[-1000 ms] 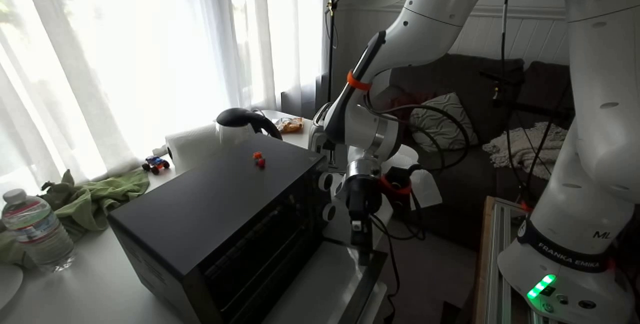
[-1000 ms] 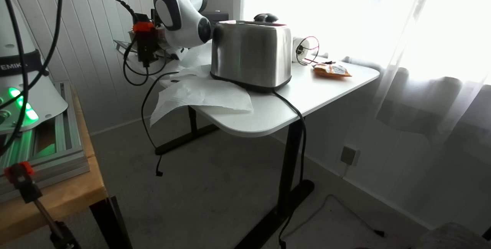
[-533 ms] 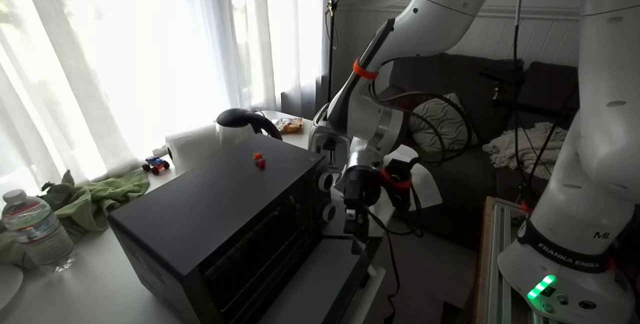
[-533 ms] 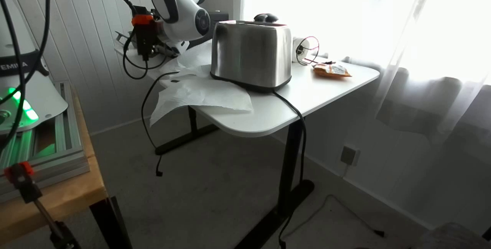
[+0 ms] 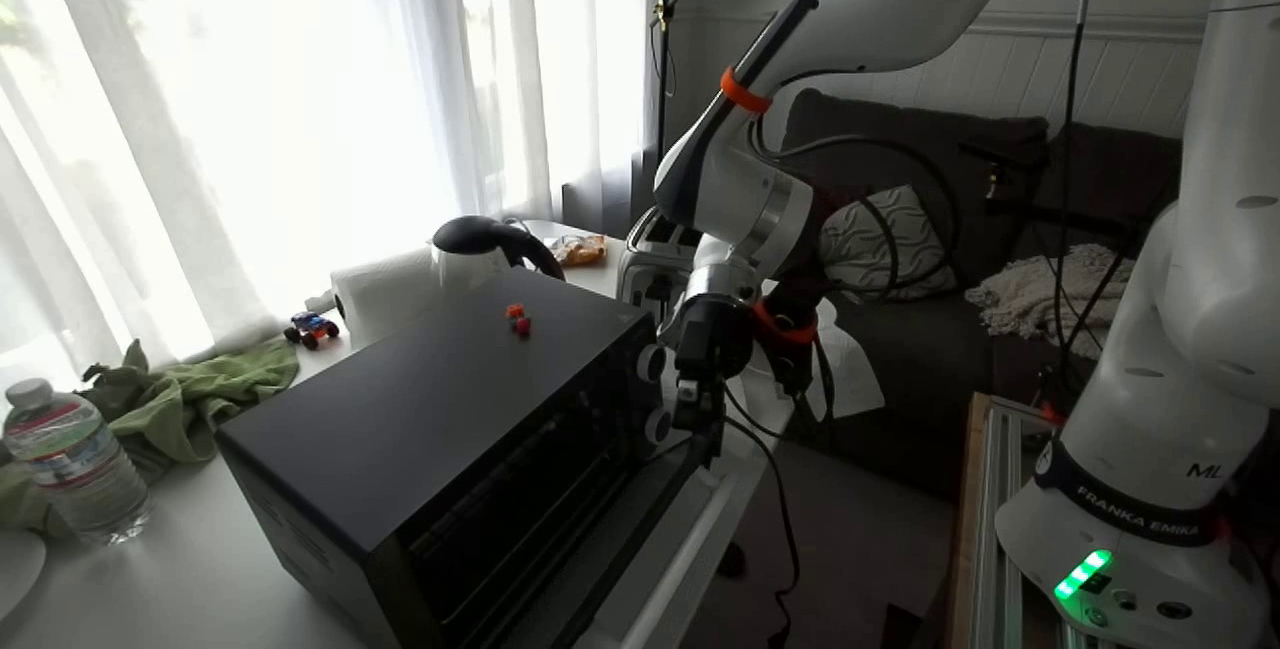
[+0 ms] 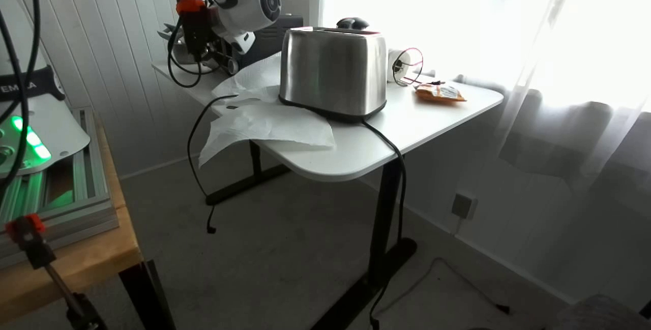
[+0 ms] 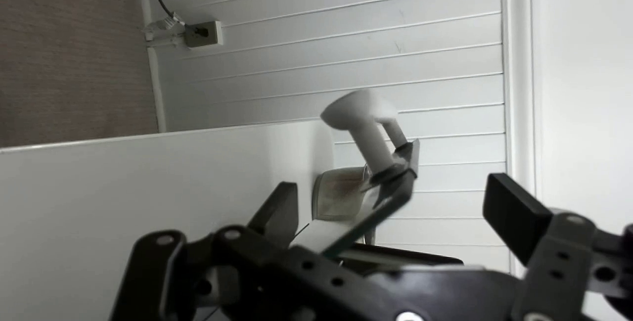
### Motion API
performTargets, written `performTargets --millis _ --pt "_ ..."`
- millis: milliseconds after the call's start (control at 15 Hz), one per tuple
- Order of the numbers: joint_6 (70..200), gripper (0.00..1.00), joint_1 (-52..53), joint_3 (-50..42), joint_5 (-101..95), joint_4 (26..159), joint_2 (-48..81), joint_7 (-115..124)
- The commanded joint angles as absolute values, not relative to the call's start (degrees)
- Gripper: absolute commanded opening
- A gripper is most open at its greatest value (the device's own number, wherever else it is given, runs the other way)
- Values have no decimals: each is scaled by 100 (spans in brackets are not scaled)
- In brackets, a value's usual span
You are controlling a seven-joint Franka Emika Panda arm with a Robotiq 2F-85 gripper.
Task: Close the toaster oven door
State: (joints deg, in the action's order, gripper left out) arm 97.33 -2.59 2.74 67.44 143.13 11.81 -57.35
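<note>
The toaster oven [image 5: 440, 389] is a large matte black box on the white table; in an exterior view its dark body [image 6: 278, 32] is partly hidden by the toaster and arm. Its door [image 5: 612, 529] is tilted partway up, the opening still showing. The silver bar handle [image 5: 683, 554] runs along the door's outer side; its end shows in the wrist view [image 7: 363, 113]. My gripper [image 5: 705, 437] is at the door's corner by the knobs. In the wrist view the gripper [image 7: 390, 187] is open, the door's edge between its fingers. I cannot tell whether a finger touches the door.
A steel toaster [image 6: 333, 73] stands beyond the oven's knob end, by loose paper sheets [image 6: 269, 121]. A paper towel roll [image 5: 395, 289], a toy truck [image 5: 312, 329], a green cloth [image 5: 215, 394] and a water bottle [image 5: 75, 469] are behind and beside the oven. Small red-orange items [image 5: 518, 320] sit on its top.
The door has swung from about flat to a partly raised tilt. My gripper and arm have moved up and toward the oven along with it. The fingers' opening shows no clear change.
</note>
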Motion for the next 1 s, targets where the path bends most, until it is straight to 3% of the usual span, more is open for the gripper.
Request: performTargets --millis 0,933 --pt "9837 100 -77 224 6983 14564 596 -5459" --pt "9920 100 -76 211 7565 15093 -329 -5254"
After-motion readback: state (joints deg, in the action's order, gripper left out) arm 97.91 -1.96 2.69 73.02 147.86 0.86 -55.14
